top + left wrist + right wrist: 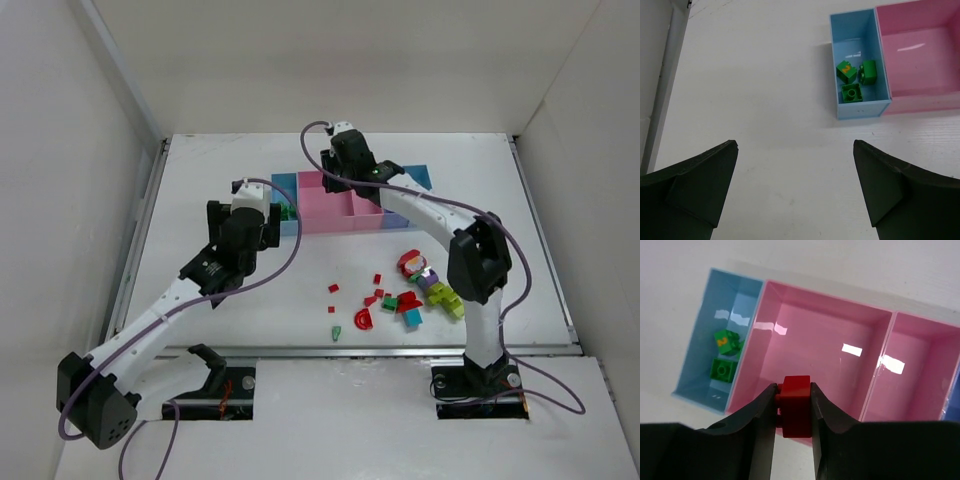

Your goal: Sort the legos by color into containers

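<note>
My right gripper (794,392) is shut on a red lego brick (796,407) and hovers over the near wall of the wide pink container (820,325). In the top view this gripper (341,182) sits above the row of containers (330,222). Green legos (853,80) lie in the light blue container (860,30) at the left end, also seen from the right wrist (724,359). My left gripper (795,150) is open over bare table just in front of that bin, holding nothing. Loose legos (412,296) in red, lime, purple and teal lie heaped on the table.
A narrower pink bin (920,370) adjoins the wide one on its right. Small red pieces (334,289) and a green piece (336,333) are scattered left of the heap. White walls enclose the table on three sides.
</note>
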You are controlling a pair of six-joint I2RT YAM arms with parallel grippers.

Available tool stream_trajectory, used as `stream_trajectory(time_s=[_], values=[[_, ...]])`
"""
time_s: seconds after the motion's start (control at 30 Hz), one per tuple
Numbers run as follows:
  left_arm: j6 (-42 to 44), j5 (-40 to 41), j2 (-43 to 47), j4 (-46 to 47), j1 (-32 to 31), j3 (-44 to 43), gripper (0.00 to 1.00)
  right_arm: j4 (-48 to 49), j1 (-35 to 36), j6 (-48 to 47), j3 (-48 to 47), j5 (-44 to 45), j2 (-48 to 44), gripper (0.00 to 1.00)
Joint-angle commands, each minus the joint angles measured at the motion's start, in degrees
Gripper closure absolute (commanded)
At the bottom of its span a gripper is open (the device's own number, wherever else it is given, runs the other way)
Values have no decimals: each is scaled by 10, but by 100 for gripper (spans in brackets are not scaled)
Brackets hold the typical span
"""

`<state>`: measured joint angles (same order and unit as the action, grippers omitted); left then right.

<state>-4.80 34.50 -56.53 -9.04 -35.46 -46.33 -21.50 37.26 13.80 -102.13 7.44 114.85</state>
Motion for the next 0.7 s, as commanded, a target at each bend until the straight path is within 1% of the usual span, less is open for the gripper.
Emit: stream_trajectory(time_s=[0.0, 0.03, 0.07, 0.1, 0.17, 0.2, 0.3, 0.33, 0.37, 0.47, 0.5, 0.57, 0.6, 0.67], values=[[-7, -8, 0, 1, 12, 5, 0, -35, 12, 18, -45, -1, 46, 86], [-7, -8, -6, 1, 17, 5, 0, -35, 5, 18, -63, -1, 62, 73], [-7, -14, -6, 1, 17, 5, 0, -35, 4, 18, -71, -1, 69, 48], [-12, -14, -6, 1, 23, 5, 0, -40, -2, 18, -78, -8, 74, 37], [-12, -20, -11, 1, 23, 5, 0, -40, -3, 11, -90, -16, 74, 19], [-12, -20, -11, 1, 23, 5, 0, -40, -3, 5, -90, -16, 74, 1], [-12, -25, -11, -4, 23, 5, 0, -33, -3, -8, -54, -16, 30, 0], [-12, -25, -11, -5, 23, 5, 0, -33, -3, -8, -38, -2, 14, 0], [-12, -25, -11, -5, 23, 5, 0, -26, 5, -16, -2, 6, -20, 0], [-12, -25, -11, -5, 23, 5, 0, -31, 36, -34, 63, 29, -72, 0], [-12, -25, -11, -5, 23, 5, 0, -36, 46, -34, 108, 29, -98, 0], [-12, -25, -11, -5, 23, 5, 0, -50, 66, -42, 152, 20, -115, 1], [-12, -25, -11, -5, 23, 5, 0, -65, 84, -42, 189, 9, -115, 1], [-12, -31, -11, -5, 23, 5, 0, -72, 99, -25, 221, -14, -121, 6]])
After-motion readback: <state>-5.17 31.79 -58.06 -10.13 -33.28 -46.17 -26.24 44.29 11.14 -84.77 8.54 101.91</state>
